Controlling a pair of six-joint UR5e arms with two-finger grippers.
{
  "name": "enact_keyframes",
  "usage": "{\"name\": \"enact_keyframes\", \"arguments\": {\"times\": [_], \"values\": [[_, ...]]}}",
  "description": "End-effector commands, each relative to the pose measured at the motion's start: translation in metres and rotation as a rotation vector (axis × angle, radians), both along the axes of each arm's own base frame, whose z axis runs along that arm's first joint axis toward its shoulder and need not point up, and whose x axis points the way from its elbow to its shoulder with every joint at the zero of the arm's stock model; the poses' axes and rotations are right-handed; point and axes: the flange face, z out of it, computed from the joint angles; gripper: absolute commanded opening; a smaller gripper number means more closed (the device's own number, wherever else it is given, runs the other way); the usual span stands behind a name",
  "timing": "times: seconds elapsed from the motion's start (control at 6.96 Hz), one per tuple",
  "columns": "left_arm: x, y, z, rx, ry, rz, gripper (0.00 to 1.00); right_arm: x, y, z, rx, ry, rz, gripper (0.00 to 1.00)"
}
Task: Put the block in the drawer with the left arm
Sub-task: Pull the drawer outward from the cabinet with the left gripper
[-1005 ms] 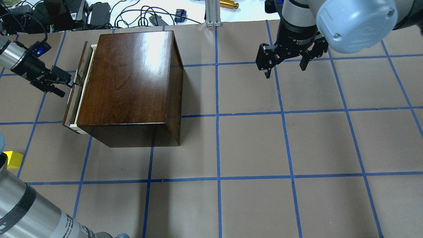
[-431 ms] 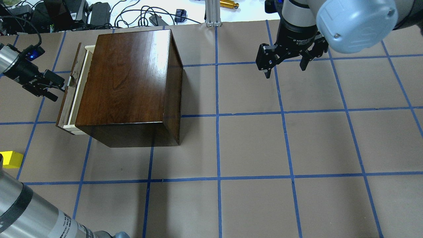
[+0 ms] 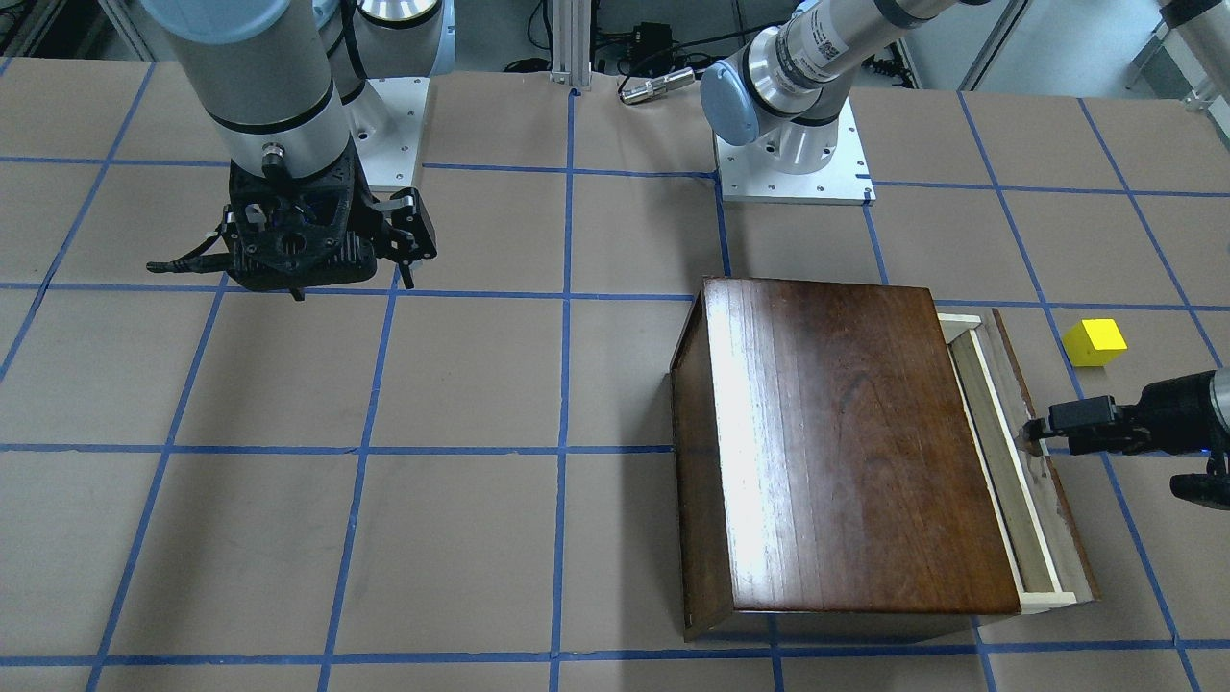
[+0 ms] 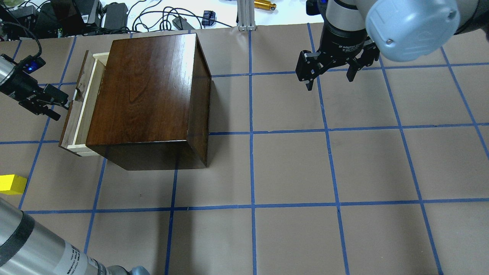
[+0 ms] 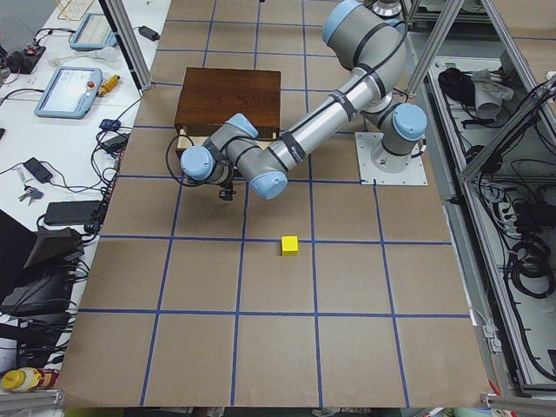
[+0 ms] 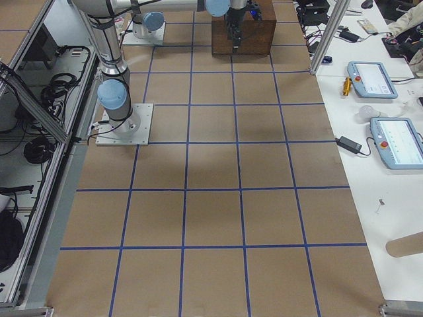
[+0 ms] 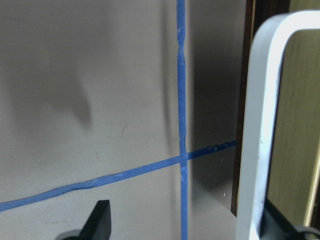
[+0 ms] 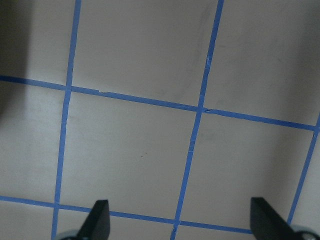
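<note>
The yellow block (image 4: 11, 182) lies on the table paper near my left arm, apart from the box; it also shows in the front view (image 3: 1094, 342) and the left side view (image 5: 289, 245). The dark brown box (image 4: 149, 88) has its drawer (image 4: 82, 110) pulled partly out, so a narrow strip of pale tray shows (image 3: 1009, 471). My left gripper (image 4: 64, 110) is open, with one finger hooked at the drawer's white handle (image 7: 260, 125). My right gripper (image 4: 330, 82) is open and empty, far from the box.
Cables, power bricks and a gold tool (image 4: 264, 5) lie beyond the table's far edge. My left arm's upper link (image 4: 34, 244) fills the near left corner. Blue tape lines grid the brown paper (image 4: 305, 172).
My left gripper has moved left with its finger on the handle, and the drawer has slid further out. The box has shifted slightly. The right arm has not moved.
</note>
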Motion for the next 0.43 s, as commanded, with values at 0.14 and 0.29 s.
{"name": "enact_keyframes", "arguments": {"times": [0.14, 0.29], "values": [[0.011, 0.005, 0.000, 0.003, -0.006, 0.010, 1.00, 0.000, 0.000, 0.000, 0.000, 0.000, 0.001, 1.00], [0.020, 0.010, 0.001, 0.018, -0.035, -0.003, 1.00, 0.000, 0.000, 0.000, 0.000, 0.000, -0.001, 1.00]]}}
